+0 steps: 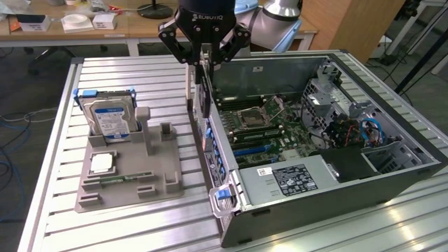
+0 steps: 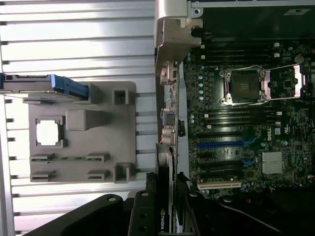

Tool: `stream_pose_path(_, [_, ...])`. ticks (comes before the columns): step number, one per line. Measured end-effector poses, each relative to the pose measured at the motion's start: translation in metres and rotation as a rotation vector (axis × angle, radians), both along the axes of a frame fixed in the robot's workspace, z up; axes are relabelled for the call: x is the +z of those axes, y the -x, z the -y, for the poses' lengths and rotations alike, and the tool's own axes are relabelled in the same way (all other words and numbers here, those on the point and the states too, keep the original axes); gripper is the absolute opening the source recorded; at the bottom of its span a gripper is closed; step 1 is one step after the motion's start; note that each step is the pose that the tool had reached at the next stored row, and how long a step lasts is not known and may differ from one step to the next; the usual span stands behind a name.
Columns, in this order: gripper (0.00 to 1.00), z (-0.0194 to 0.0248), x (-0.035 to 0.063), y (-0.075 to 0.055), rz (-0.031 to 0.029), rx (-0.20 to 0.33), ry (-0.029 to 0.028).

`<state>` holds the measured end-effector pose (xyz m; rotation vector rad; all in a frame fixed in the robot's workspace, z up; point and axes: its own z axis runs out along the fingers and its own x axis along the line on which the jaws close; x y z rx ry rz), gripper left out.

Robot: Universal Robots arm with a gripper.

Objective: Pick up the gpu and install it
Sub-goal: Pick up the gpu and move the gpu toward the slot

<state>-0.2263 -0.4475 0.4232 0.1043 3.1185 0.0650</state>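
Observation:
My gripper (image 1: 203,59) hangs over the open computer case's (image 1: 392,184) wall on the exterior view's left, shut on the gpu (image 1: 202,97). The gpu is a thin dark card that hangs upright and edge-on below the fingers, level with the top of that wall. In the wrist view the gpu (image 2: 164,167) runs edge-on between the two black fingers (image 2: 142,216), with the gripper (image 2: 165,211) around its top edge. It sits over the case's rear panel, beside the motherboard's (image 2: 290,118) blue expansion slots (image 2: 221,145).
A grey holder tray (image 1: 164,173) lies on the slatted metal table (image 1: 126,73) to the exterior view's left of the case. It carries an upright hard drive (image 1: 108,118), a CPU chip (image 1: 102,163) and a RAM stick (image 1: 115,179). Cables and a power supply (image 1: 290,178) fill the case.

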Motion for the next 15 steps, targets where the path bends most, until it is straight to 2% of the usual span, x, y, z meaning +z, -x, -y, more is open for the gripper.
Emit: stream_pose_path(15, [0.26, 0.0001, 0.0000, -0.012, 0.0000, 0.000, 0.0000])
